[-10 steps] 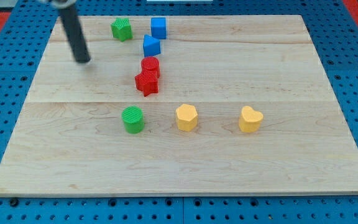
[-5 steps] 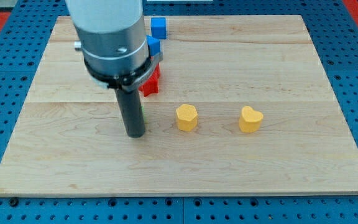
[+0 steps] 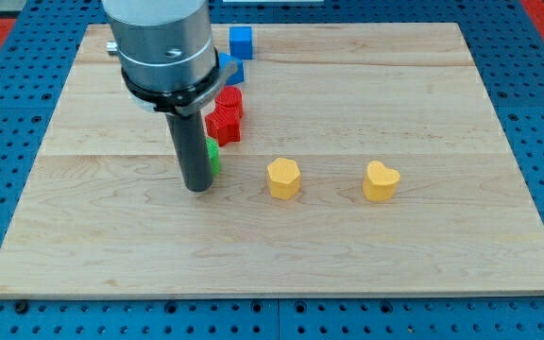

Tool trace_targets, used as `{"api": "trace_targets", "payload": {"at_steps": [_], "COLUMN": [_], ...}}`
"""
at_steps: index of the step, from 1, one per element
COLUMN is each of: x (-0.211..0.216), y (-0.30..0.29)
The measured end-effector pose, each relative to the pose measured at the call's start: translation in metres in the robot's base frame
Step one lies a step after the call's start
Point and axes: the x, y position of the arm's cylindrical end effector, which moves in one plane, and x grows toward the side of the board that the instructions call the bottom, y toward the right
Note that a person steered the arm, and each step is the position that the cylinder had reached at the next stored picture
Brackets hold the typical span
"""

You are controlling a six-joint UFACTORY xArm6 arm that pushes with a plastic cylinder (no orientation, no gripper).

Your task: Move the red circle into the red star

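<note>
The red circle (image 3: pixel 230 98) sits touching the upper right of the red star (image 3: pixel 223 126) near the board's middle top. My tip (image 3: pixel 197 186) rests on the board below and to the left of the red star. It stands right in front of the green block (image 3: pixel 212 159), of which only a sliver shows. The arm's grey body hides part of the board's upper left.
Two blue blocks, one (image 3: pixel 241 42) at the view's top and one (image 3: pixel 231 67) just above the red circle, partly hidden by the arm. A yellow hexagon block (image 3: pixel 283 178) and a yellow heart block (image 3: pixel 381 181) lie to the right on the wooden board (image 3: pixel 395 246).
The arm swung from the upper left down to the green block, then shifted slightly up and left. The green block is now mostly hidden. The red blocks have not moved.
</note>
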Motion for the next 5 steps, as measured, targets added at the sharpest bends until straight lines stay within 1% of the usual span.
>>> {"api": "trace_targets", "payload": {"at_steps": [1,2,3,4,5], "x": [0.007,-0.026,-0.008,0.048,0.062], "y": [-0.027,-0.005,0.011,-0.008,0.060]}}
